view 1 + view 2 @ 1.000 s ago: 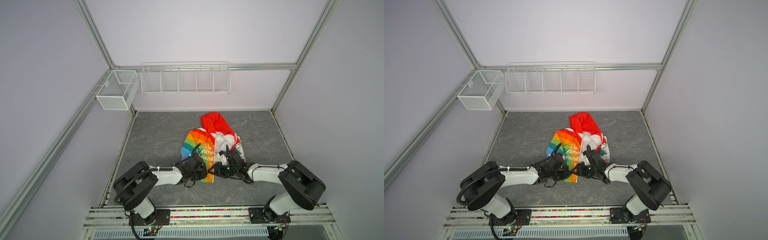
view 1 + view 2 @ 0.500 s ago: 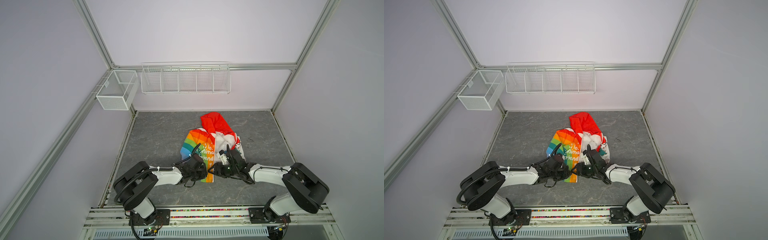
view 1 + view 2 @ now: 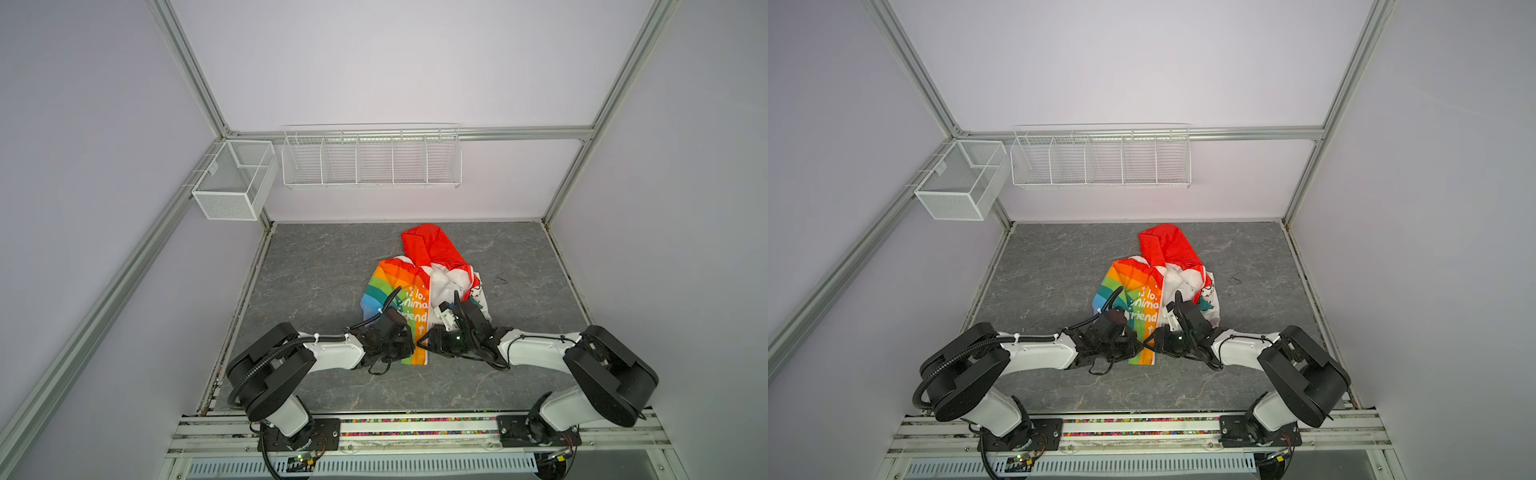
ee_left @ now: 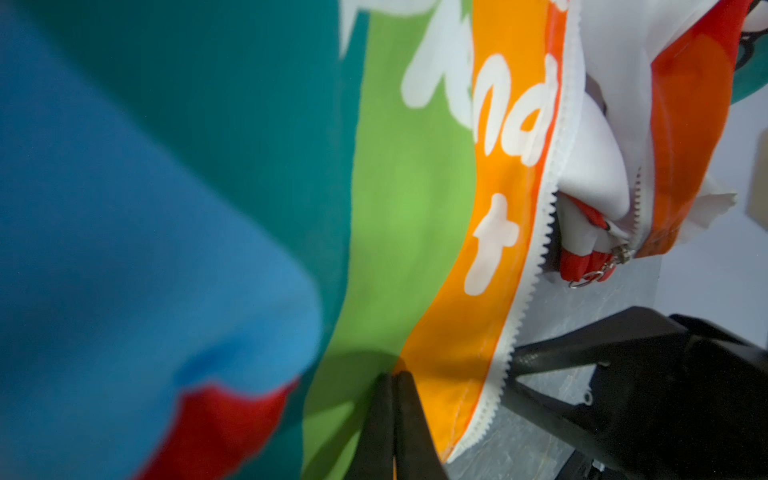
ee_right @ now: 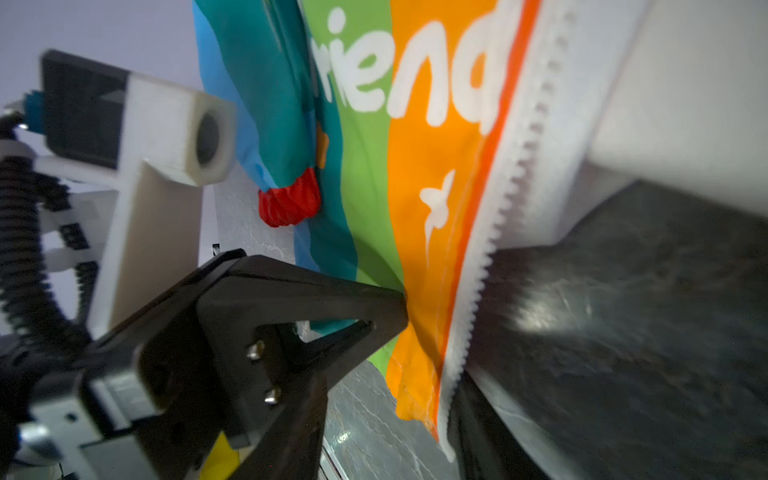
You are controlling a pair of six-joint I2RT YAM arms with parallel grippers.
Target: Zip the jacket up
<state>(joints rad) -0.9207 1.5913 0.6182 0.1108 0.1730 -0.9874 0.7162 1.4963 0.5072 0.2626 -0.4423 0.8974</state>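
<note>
Slippage looks likeliest: the left hand (image 4: 392, 384) is pinched shut on the thin rainbow hem of the jacket (image 3: 399, 291), which lies near the middle of the surface (image 3: 316, 270). The right hand (image 4: 510, 374), its fingers apart astride the zipper edge (image 4: 536, 257), could bunch it short of the slider (image 4: 621, 253)

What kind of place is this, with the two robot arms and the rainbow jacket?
Probably a robot testing booth, not a home: plain walls in an aluminium frame, two robot arms bolted to a rail at the front, and a white wire rack on the back wall.

rainbow-and-white jacket (image 3: 386, 286), unzipped, lying crumpled
</note>
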